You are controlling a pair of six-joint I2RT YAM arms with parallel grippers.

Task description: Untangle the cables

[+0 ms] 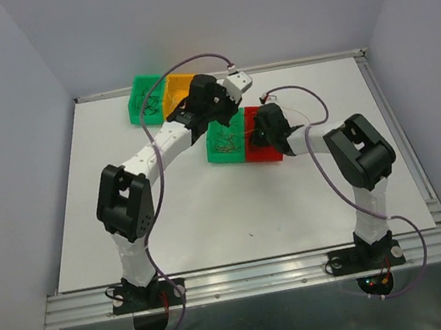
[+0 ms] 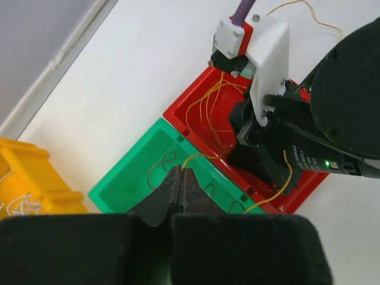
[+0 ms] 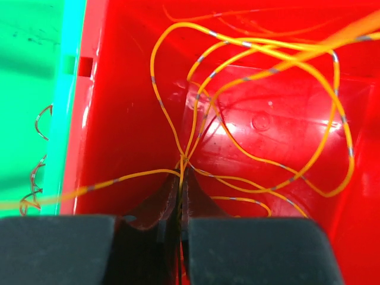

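Observation:
Several thin yellow cables (image 3: 173,128) with grey bands loop inside a red bin (image 3: 119,71). My right gripper (image 3: 183,165) is shut on a bunch of them where they cross, low in the bin. In the left wrist view the same cables (image 2: 202,107) fill the red bin (image 2: 178,110). My left gripper (image 2: 180,172) is shut over the green bin (image 2: 127,169), with one yellow strand (image 2: 196,157) running from its tips toward the red bin. Thin dark curly strands (image 2: 157,166) lie in the green bin. From above, the left gripper (image 1: 229,125) and right gripper (image 1: 262,133) sit close together.
A yellow bin (image 2: 29,172) holding whitish strands (image 2: 21,205) stands to the left. Seen from above, a second green bin (image 1: 146,99) and the orange-yellow bin (image 1: 180,85) stand at the back. One yellow strand (image 2: 297,6) trails over the white table. The right wrist body (image 2: 332,119) crowds the red bin.

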